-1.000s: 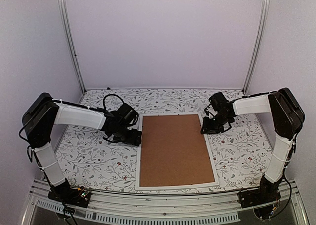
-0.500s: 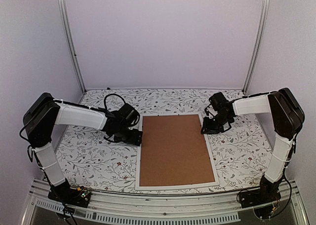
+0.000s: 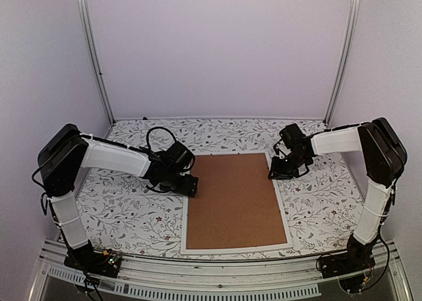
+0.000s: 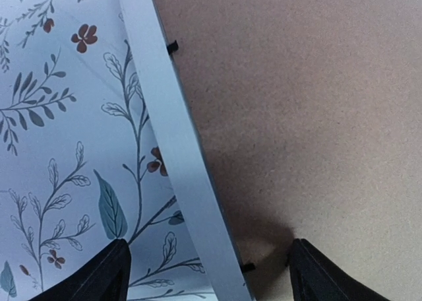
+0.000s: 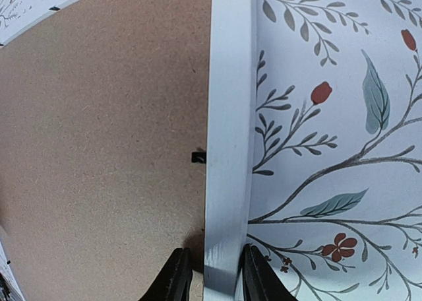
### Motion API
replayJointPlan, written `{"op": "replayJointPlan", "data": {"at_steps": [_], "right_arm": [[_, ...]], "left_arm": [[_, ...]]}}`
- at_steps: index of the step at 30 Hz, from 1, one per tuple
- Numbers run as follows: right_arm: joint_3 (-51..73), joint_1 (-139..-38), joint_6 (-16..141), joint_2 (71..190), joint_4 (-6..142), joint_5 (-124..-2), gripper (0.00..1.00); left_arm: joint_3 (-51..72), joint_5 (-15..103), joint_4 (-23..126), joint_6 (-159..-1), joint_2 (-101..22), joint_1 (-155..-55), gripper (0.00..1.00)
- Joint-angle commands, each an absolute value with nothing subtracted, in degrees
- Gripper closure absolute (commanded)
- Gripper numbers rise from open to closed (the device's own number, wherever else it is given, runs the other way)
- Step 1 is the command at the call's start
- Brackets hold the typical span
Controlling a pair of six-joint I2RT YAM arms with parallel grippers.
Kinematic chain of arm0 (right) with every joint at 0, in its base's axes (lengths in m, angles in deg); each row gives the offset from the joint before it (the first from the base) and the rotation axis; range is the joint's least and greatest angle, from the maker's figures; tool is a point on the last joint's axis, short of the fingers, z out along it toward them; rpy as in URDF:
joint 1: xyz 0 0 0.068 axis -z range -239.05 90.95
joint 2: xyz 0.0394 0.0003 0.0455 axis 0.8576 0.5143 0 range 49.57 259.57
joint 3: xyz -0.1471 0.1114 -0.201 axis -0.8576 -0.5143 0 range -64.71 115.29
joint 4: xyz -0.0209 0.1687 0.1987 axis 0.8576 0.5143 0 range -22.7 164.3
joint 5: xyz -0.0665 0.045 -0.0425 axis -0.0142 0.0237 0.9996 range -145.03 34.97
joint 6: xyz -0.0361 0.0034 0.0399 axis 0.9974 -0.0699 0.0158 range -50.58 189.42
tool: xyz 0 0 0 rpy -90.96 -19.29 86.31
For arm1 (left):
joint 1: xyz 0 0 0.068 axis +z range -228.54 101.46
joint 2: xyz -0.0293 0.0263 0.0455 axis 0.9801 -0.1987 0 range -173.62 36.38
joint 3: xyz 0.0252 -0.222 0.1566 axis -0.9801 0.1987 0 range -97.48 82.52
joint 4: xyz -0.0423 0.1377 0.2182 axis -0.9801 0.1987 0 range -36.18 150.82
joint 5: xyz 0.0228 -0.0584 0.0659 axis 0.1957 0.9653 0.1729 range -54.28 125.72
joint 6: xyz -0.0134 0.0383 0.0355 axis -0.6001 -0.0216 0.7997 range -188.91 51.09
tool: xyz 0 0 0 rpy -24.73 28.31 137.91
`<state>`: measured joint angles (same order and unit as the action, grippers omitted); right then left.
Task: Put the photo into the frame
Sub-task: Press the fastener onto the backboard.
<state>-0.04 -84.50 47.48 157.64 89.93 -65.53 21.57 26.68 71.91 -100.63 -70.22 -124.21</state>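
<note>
Left end effector point(image 4: 208, 274) stands wide, astride the frame's point(image 3: 231, 249) left rail. One finger is over the floral bench point(image 3: 125, 208), the other over the brown backing board point(image 3: 234, 195). Frame lies face down mid-bench. Photo not visible; you can't confirm it's under the board. Right end effector point(image 5: 214, 274) pinches the right rail, jaws narrow. Risk: if you lift on that single pinch, the thin frame may twist or skid and the board could slip its tabs point(image 5: 198, 157).
</note>
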Motion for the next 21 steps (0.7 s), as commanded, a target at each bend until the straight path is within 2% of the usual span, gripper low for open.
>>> {"op": "replayJointPlan", "data": {"at_steps": [1,7,21], "right_arm": [[-2.5,-85.2,47.0,160.0,91.2,-66.6,0.71],[-2.2,-85.2,47.0,160.1,91.2,-66.3,0.71],[-2.8,-85.3,46.8,159.9,89.9,-66.8,0.71]], "left_arm": [[22.4,25.8,76.0,-100.3,-68.2,-125.7,0.15],[23.7,27.2,78.7,-99.7,-61.6,-125.7,0.14],[35.5,31.1,82.7,-105.0,-49.3,-127.7,0.13]]}}
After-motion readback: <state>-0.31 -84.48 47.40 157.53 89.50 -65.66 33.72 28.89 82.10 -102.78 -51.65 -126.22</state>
